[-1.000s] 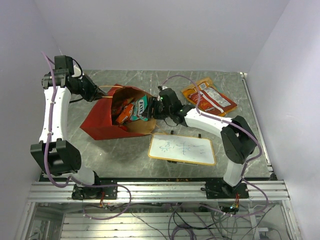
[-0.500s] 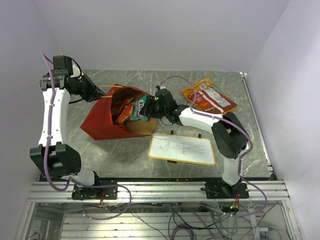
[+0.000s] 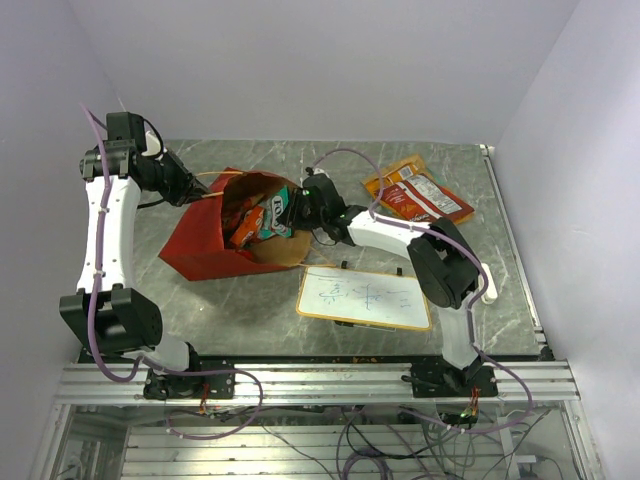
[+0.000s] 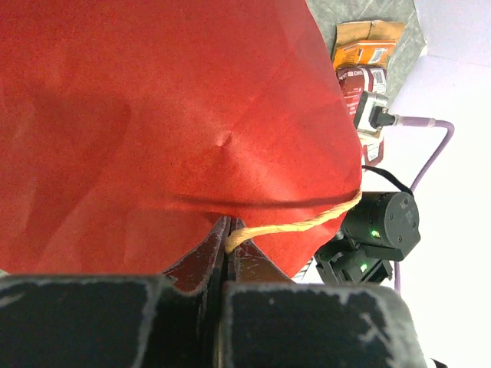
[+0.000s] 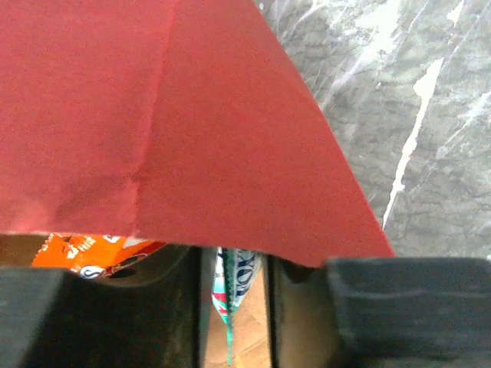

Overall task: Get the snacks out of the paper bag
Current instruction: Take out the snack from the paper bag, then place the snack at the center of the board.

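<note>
Left gripper [image 3: 195, 190] clamped on string handle [image 4: 307, 222] of paper bag [image 3: 200, 250]. Bag lies on its side, mouth rightward, snacks [image 3: 248, 225] inside. Right gripper [image 3: 292, 212] at mouth, fingers either side of teal packet [image 5: 238, 276]; can't tell if pinched. Orange chip bag [image 3: 415, 195] outside, far right.

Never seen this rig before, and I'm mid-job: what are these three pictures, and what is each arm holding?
Two white robot arms stand bolted at the near edge of the table. The wide picture looks down from above and behind them; the other two come from cameras on each wrist. On it lie a red paper bag on its side, a whiteboard, and an orange chip bag with a red packet. The left tool is shut on the bag's string handle. The right tool reaches into the bag's mouth, fingers either side of a teal packet; whether it grips yet is unclear.
</note>
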Robot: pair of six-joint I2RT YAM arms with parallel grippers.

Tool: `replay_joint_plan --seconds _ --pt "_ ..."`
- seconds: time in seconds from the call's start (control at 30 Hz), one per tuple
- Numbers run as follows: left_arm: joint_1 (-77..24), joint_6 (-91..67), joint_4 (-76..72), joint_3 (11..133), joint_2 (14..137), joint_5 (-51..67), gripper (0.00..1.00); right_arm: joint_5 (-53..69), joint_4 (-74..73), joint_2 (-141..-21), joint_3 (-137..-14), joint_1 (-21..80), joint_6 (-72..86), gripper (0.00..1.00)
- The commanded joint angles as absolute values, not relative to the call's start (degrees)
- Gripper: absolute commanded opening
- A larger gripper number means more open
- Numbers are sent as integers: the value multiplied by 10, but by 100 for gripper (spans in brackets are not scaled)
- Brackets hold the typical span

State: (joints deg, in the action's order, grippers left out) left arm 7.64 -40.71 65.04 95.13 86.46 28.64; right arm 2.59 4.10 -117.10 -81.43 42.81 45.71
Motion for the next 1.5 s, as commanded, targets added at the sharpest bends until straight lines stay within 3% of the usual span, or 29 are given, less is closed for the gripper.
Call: replay_joint_plan --seconds 0.0,0.13,0.17,0.77,1.03,1.23,1.47 --pt "73 -408 651 963 856 275 7 43 52 -1183 -840 429 448 21" --pt "73 -413 645 964 857 274 7 60 39 -1165 -843 429 441 1" --pt "73 -412 646 967 859 274 7 68 39 -1161 -841 428 435 0" --pt "73 -436 597 932 862 284 7 169 -68 -922 -815 402 206 0" --pt "73 -431 597 937 871 288 7 92 -95 -778 -739 386 -5 0" --pt "72 -428 600 945 876 290 7 105 -108 -732 -722 231 -55 0" --pt "71 -426 601 958 888 291 7 9 -84 -781 -724 174 -208 0"
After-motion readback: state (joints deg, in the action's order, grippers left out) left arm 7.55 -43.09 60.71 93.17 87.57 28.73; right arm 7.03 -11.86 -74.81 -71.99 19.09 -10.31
